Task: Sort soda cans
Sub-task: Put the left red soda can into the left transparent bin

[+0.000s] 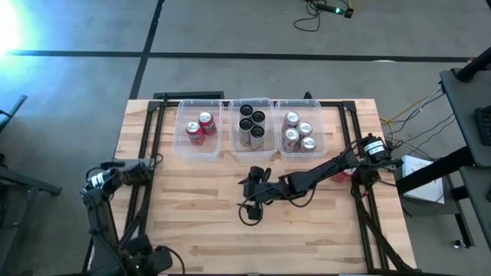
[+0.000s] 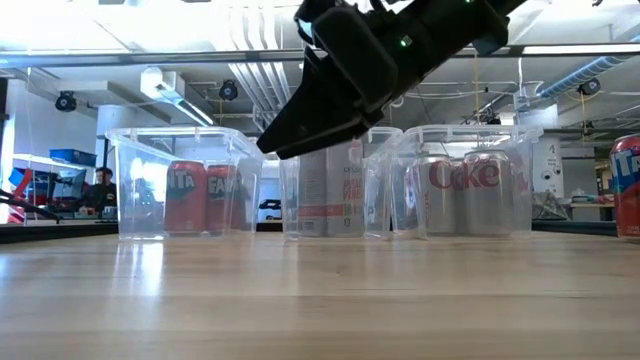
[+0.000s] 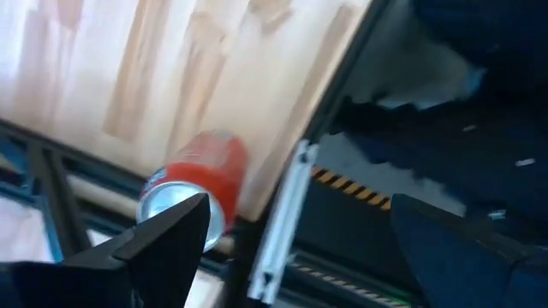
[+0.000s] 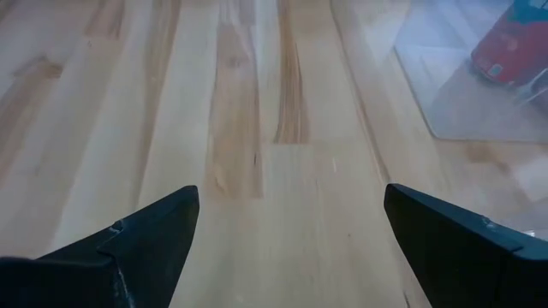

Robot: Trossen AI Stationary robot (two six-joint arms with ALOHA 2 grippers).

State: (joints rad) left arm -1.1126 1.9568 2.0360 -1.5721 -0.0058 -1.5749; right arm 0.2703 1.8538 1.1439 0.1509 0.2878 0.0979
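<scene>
Three clear bins stand in a row at the table's far side. The left bin (image 1: 198, 129) holds two red cans (image 1: 200, 127), the middle bin (image 1: 252, 126) several silver-white cans (image 1: 252, 125) with red print, and the right bin (image 1: 300, 128) several silver cans (image 1: 299, 132). One more red can (image 1: 343, 175) stands on the table near the right edge, partly hidden by my right arm. My right gripper (image 1: 249, 201) hangs open above the table's middle (image 4: 291, 192) (image 2: 300, 125). My left gripper (image 1: 149, 163) moves, open, over the table's near left corner.
The black frame rails (image 1: 149, 153) run along the table's left and right sides. Bare wood (image 1: 207, 222) spreads across the near half of the table. Cables (image 1: 406, 115) and equipment lie beyond the right edge.
</scene>
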